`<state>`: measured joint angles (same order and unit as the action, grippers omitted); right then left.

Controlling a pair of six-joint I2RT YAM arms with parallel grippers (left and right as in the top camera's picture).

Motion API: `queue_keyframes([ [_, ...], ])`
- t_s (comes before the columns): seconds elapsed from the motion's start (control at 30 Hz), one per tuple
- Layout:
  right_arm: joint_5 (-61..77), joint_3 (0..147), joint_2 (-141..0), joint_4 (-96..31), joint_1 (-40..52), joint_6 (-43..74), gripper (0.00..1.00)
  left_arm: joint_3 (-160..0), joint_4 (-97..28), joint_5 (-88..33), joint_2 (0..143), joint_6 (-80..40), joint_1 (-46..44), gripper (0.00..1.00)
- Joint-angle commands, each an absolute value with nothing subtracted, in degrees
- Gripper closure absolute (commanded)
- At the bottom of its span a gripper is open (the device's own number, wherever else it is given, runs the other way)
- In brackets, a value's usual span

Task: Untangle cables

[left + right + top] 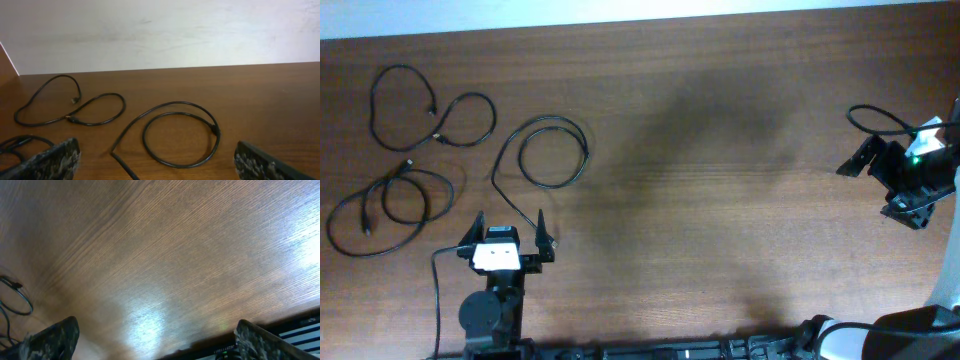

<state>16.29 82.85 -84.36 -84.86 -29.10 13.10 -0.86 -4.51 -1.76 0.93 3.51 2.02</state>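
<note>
Three thin black cords (215, 130) are seen lying as separate loops on the left part of the brown wood-grain surface (720, 150), which is bounded by a pale wall (175, 30). The left pincer (510, 222) and right pincer (157, 347) are held released, nothing grasped.

Three black cables (587, 152) lie in separate loops on the wooden table (720, 200).

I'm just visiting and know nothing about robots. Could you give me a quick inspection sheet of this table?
Surface: brown wood table.
Job's things: three, black, at the left, in separate loops: upper cable, middle cable, lower cable.
Clutter: nothing seen.
Grippers: left gripper open, empty, near the middle cable; right gripper open, empty, at the right edge.
Cables: arm wire looping by the right arm.
Surroundings: pale wall behind the table.
</note>
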Motion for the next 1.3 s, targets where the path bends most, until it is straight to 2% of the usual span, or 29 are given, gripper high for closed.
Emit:
queue_keyframes([
  [0.0,15.94,83.83,-83.59,-84.84,-29.28,12.86,0.01,-0.54,-4.58,-2.20,0.34,4.43,2.31,0.01],
  [0.27,15.94,83.83,-81.54,-84.84,-29.28,12.86,0.02,-0.54,-4.60,-2.20,0.34,4.43,2.31,0.01],
  [0.6,15.84,83.83,-61.49,-84.84,-28.80,12.86,0.01,-0.54,-4.60,-2.20,0.34,4.43,2.31,0.01],
  [0.87,15.81,83.81,-43.51,-84.86,-14.37,12.86,0.01,-0.54,-4.58,-2.20,0.34,4.43,2.31,0.01],
  [1.0,15.38,83.81,-33.10,-84.90,-13.50,12.43,0.02,-0.54,-4.58,-2.20,0.34,4.43,2.31,0.01],
  [1.27,14.31,83.81,-22.20,-85.08,-12.49,10.81,0.02,-0.54,-4.58,-2.20,0.34,4.43,2.31,0.01],
])
